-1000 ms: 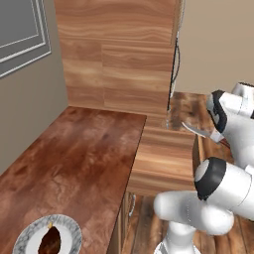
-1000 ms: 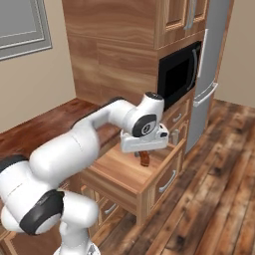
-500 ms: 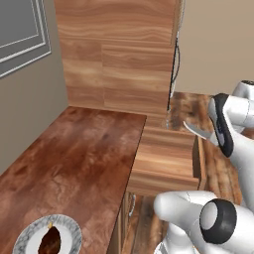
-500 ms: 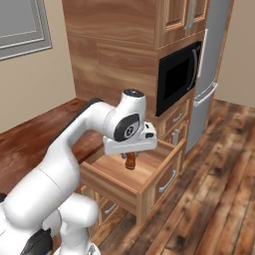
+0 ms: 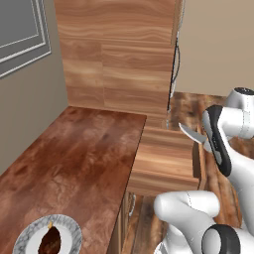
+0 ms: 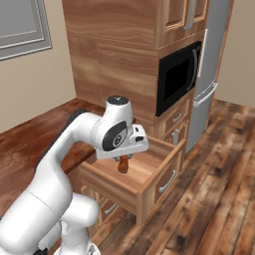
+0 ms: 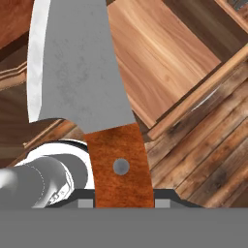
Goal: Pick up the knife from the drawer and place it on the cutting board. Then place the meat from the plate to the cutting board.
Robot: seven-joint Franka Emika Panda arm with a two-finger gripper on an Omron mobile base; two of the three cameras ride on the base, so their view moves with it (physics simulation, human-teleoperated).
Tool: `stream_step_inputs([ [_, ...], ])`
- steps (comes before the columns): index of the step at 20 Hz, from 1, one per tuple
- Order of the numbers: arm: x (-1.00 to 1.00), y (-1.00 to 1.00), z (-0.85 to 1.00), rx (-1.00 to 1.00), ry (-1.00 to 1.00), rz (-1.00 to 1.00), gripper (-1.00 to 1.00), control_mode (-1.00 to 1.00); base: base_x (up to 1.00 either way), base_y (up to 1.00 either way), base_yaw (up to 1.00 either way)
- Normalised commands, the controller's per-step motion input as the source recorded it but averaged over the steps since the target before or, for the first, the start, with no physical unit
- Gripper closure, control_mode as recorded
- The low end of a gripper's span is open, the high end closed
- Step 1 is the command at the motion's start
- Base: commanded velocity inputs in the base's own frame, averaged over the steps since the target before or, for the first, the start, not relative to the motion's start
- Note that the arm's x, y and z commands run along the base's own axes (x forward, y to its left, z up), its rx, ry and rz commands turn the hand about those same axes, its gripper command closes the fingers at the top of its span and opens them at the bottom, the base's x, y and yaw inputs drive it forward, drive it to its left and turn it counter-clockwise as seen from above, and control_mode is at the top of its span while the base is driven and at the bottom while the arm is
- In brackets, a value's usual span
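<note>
My gripper (image 6: 123,157) is shut on the knife, holding it above the open drawer (image 6: 149,175). The knife's brown-orange handle (image 6: 123,164) hangs below the hand. In the hand view its grey blade (image 7: 72,63) and handle (image 7: 120,164) stand in front of the drawer's light wood floor (image 7: 162,58). In the left base view the blade (image 5: 190,133) juts left from the gripper (image 5: 207,142) over the drawer (image 5: 163,161). The plate (image 5: 25,238) sits at the near end of the counter with the dark meat (image 5: 50,241) on it. The cutting board is out of view.
The reddish-brown counter (image 5: 79,168) runs left of the drawer to a tall wooden cabinet (image 5: 119,59). A black microwave (image 6: 177,77) and a grey fridge (image 6: 209,69) stand to the right, above smaller drawers. Wood floor (image 6: 209,199) lies beyond the drawer front.
The arm has folded back and swung left in the right base view, carrying the knife from over the drawer's far part toward the counter side. The grip stays shut.
</note>
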Motion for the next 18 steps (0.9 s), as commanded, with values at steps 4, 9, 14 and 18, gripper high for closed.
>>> stream_step_inputs([
  [4,-0.19,0.06,0.0,0.0,-0.11,0.03,1.0,-1.0,0.0,0.0,0.0],
  [9,-0.02,0.0,0.0,0.0,-0.05,0.06,1.0,-1.0,0.0,0.0,0.0],
  [14,-0.11,0.08,0.0,0.0,-0.03,0.02,1.0,1.0,-0.32,0.27,0.01],
  [18,0.0,0.0,0.0,0.0,0.0,0.0,1.0,1.0,-0.64,0.44,0.09],
])
